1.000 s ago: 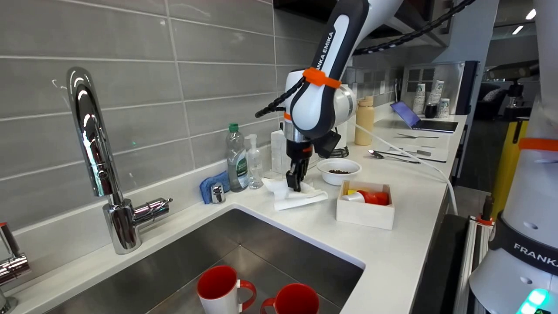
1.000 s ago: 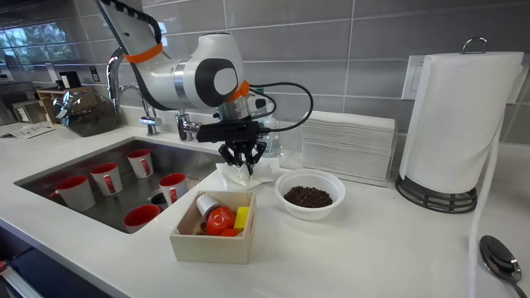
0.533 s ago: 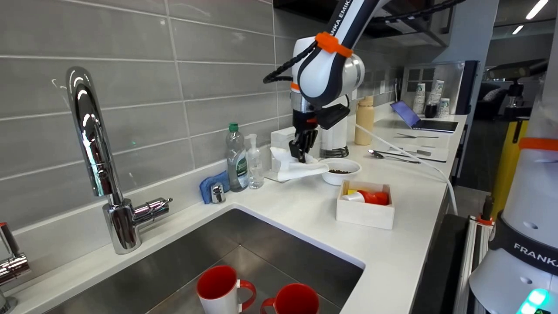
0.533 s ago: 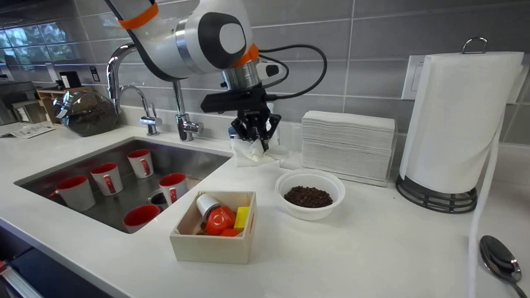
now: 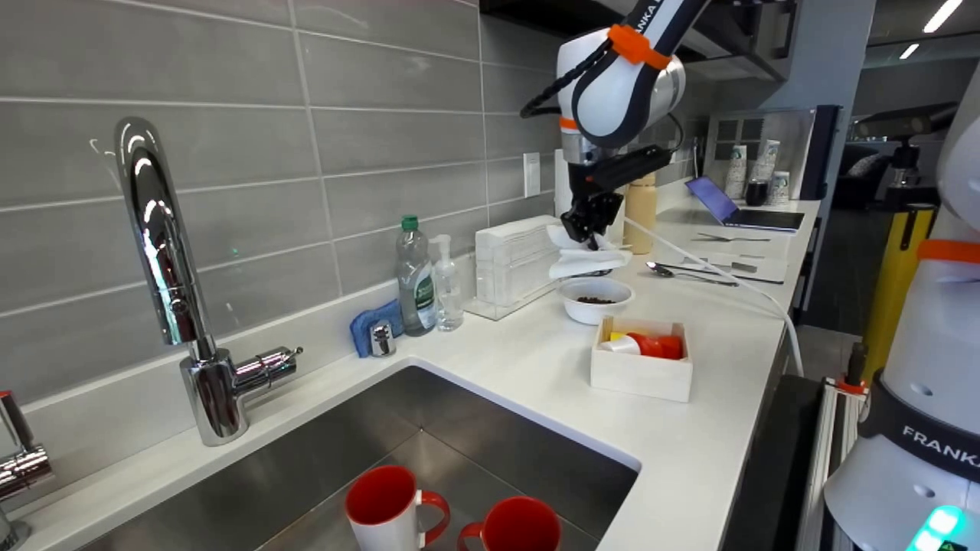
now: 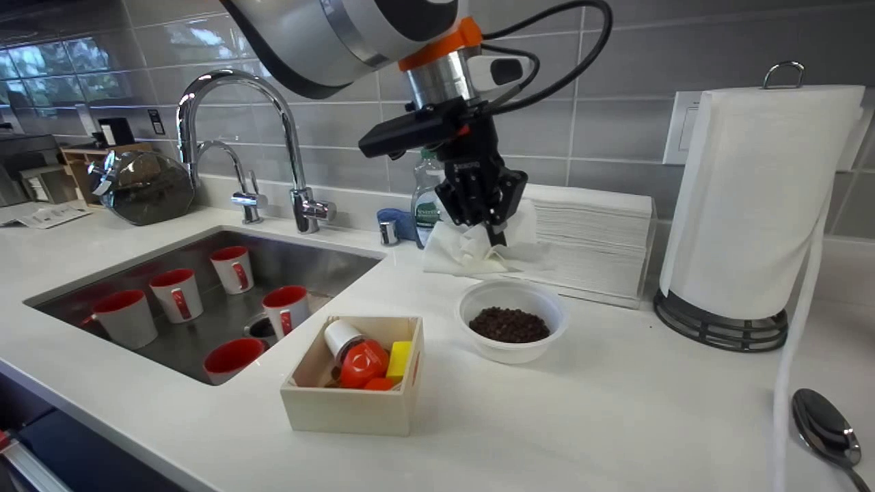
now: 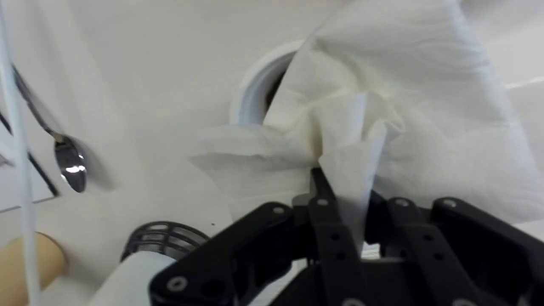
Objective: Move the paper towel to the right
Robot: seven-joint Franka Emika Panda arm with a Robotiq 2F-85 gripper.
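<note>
The paper towel is a limp, crumpled white sheet. It hangs from my gripper in both exterior views, held above the counter. My gripper points down and is shut on a pinched fold of it. In the wrist view the fold rises between the fingertips of the gripper, and the sheet spreads out beyond them. The sheet covers part of the white bowl in that view. In an exterior view the sheet hangs in front of the napkin stack.
The bowl of dark beans stands below and in front of the gripper. A wooden box with red and yellow items is nearer the counter's front. A paper roll, white cable and spoon lie farther right. The sink holds mugs.
My gripper has lifted the paper towel off the counter and carried it away from the sink, rightward and up in both exterior views, past the soap bottles to the napkin stack.
</note>
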